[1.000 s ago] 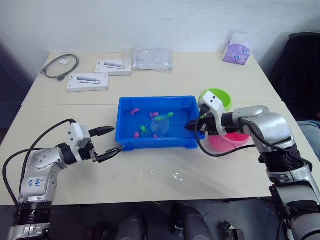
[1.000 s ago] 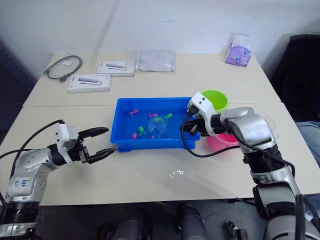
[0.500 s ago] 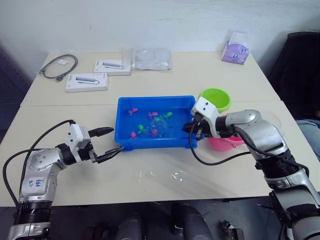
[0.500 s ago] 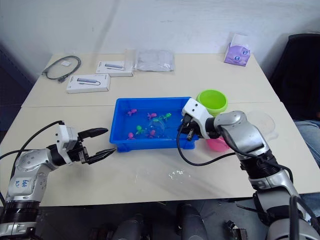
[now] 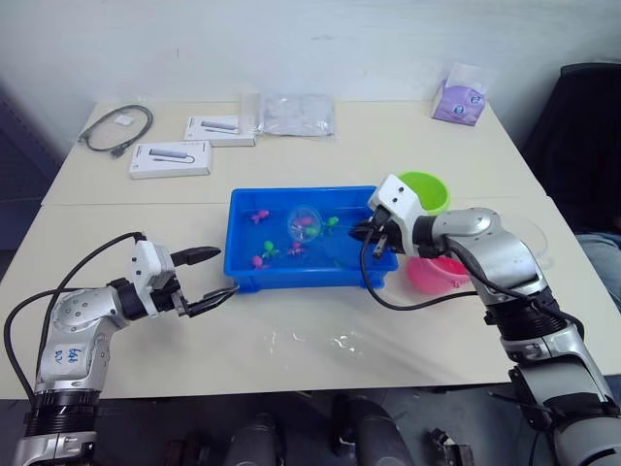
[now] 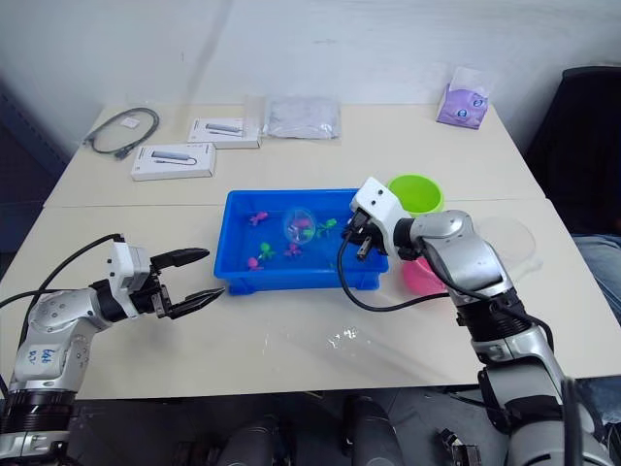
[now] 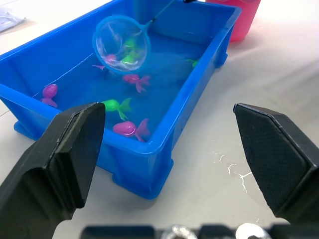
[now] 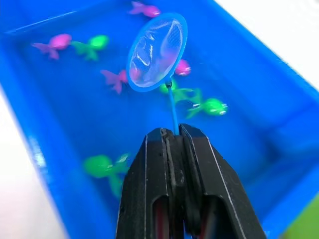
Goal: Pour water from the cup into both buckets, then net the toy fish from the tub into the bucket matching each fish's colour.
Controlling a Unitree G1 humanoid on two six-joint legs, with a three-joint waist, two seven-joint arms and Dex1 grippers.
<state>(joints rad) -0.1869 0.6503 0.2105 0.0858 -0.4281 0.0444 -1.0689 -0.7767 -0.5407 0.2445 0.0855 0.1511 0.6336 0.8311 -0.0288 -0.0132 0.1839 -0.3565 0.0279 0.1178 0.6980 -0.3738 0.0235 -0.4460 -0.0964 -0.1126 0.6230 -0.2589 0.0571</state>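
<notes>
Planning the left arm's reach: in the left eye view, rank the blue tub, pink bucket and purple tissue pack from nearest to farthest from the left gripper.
From the left gripper:
1. Blue tub, just to its right.
2. Pink bucket, past the tub's right end.
3. Purple tissue pack, far right corner.

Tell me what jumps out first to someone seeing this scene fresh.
The bright blue tub at the table's middle grabs the eye, with pink and green fish scattered in its water. The right pincer is shut on the net, its hoop held over the fish. Just right of the tub stand the green bucket and pink bucket, while the left pincer waits open at the tub's left.
</notes>
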